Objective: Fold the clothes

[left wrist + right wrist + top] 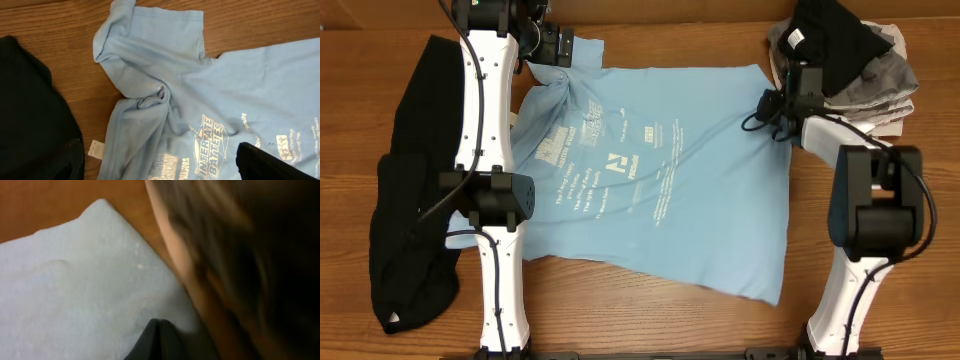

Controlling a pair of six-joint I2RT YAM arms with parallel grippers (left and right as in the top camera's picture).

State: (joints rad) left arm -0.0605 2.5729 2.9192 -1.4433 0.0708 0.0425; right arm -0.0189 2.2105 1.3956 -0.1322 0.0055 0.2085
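Note:
The light blue T-shirt [700, 200] lies spread on the wooden table with its small white print facing up. One sleeve [150, 45] is crumpled at the far left corner. My left gripper [555, 45] hovers over that sleeve. Two dark fingers show in the left wrist view, set wide apart, and nothing is held. My right gripper [767, 103] is at the shirt's far right corner. Its fingers [160, 330] are pressed together on the pale blue fabric [75, 280].
A black garment [410, 200] lies at the table's left side under my left arm, and also shows in the left wrist view [30, 115]. A pile of black and grey clothes [850, 50] sits at the far right, close to my right gripper.

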